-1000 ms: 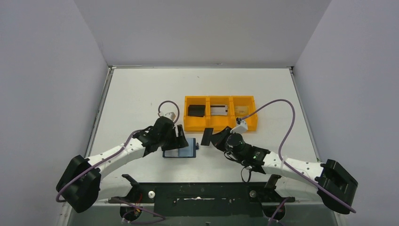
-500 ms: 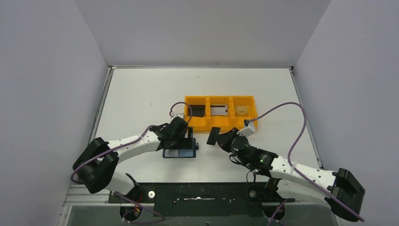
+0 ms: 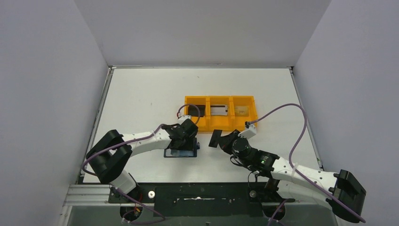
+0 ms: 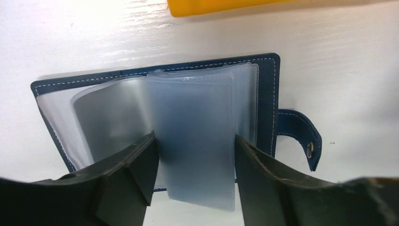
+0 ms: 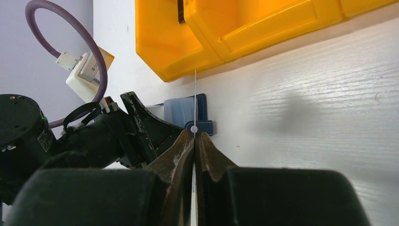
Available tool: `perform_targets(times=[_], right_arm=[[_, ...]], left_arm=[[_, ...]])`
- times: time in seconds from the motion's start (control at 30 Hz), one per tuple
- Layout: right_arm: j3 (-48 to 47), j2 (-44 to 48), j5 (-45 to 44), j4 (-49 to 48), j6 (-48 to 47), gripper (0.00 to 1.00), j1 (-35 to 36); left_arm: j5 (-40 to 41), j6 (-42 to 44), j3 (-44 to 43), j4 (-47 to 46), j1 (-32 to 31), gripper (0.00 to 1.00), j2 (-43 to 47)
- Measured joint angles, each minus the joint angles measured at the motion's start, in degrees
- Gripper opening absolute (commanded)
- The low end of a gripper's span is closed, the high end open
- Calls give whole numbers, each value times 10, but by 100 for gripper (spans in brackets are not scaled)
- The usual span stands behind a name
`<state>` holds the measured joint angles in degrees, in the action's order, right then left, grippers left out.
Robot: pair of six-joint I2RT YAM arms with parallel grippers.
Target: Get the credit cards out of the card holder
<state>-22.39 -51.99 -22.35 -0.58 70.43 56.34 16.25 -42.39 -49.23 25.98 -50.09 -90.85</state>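
Located: card holder (image 3: 179, 154) open flat on table (image 3: 141, 94), at 7 to 8 o'clock from orange tray (image 3: 221, 126).
Tooling: left gripper (image 4: 194, 141) jaws half apart, fingers (image 4: 136, 165) against both side edges of clear sleeve (image 4: 195, 108); pinch or mere contact, cannot tell.
Right gripper (image 5: 194, 136) closed tight on black card (image 3: 215, 138), at 3 o'clock from card holder.

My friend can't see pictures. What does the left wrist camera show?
A dark blue card holder lies open on a white table, its clear sleeves fanned. The left gripper straddles the sleeves with its black fingers; an orange tray shows above.
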Motion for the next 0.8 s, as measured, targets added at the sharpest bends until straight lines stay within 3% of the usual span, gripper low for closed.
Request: perform_targets(times=[0.13,0.3,0.63,0.8], right_arm=[[7,11,-3,4,3,0,0],[8,11,-4,9,5,0,0],[8,11,-4,14,4,0,0],[5,11,-4,22,-14,0,0]], left_arm=[[8,-5,2,-1,-3,40,0],[10,-7,3,-2,-4,39,1],[-5,-9,3,6,-6,73,16],[-14,-8,4,19,-5,79,82]])
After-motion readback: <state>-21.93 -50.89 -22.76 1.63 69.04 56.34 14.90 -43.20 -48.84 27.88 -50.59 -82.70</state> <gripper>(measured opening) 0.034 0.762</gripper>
